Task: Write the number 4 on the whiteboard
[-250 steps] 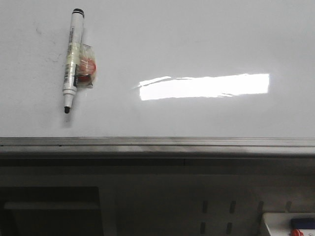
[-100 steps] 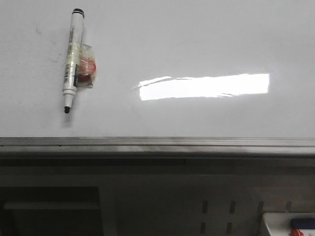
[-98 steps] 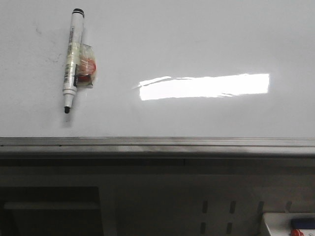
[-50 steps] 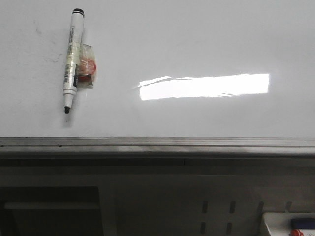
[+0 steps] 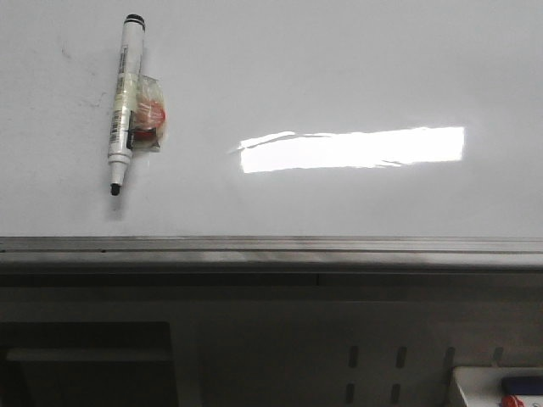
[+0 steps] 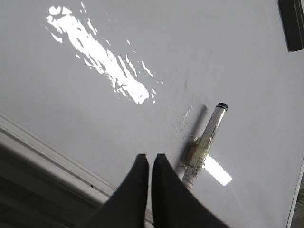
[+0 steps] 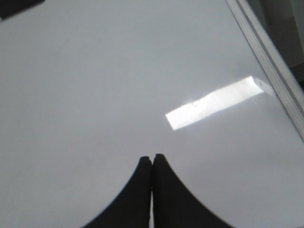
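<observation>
The whiteboard [image 5: 339, 68] is a glossy white board with a grey edge rail [image 5: 271, 248] and a bright rectangular reflection [image 5: 352, 149]. No number 4 shows on it, only faint specks. A white marker [image 5: 124, 102] with a black tip and an orange-red piece taped to its side lies on the board's left part; it also shows in the left wrist view [image 6: 205, 142]. My left gripper [image 6: 150, 158] is shut and empty, held away from the marker. My right gripper [image 7: 152, 158] is shut and empty over bare board. Neither gripper shows in the front view.
A dark rectangular object [image 6: 291, 23] lies at the board's far side in the left wrist view. A white tray with a blue and a red item [image 5: 501, 388] sits below the board at the lower right. The board's edge rail [image 7: 266, 52] also shows in the right wrist view.
</observation>
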`<action>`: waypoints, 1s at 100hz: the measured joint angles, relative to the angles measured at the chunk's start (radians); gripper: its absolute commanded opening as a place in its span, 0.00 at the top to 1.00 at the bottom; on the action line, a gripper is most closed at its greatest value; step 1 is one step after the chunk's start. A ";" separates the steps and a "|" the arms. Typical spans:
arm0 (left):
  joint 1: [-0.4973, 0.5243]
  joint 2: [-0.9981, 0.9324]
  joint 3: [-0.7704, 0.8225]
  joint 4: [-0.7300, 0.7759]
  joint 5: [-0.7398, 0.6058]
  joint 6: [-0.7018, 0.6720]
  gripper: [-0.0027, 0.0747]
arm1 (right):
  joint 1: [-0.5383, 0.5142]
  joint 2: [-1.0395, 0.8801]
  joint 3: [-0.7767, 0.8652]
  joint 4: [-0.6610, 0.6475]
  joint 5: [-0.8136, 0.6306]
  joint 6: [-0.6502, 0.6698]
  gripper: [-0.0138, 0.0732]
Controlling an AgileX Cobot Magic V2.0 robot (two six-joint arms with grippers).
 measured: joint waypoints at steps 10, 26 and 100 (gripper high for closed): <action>0.000 0.000 0.000 0.000 0.000 0.033 0.99 | 0.000 0.000 -0.002 0.041 -0.004 0.000 0.89; 0.000 0.000 -0.027 0.025 0.002 0.102 0.95 | 0.000 0.000 -0.072 0.034 0.100 0.000 0.89; -0.016 0.851 -0.646 0.372 0.450 0.437 0.51 | 0.007 0.415 -0.607 -0.117 0.499 -0.187 0.39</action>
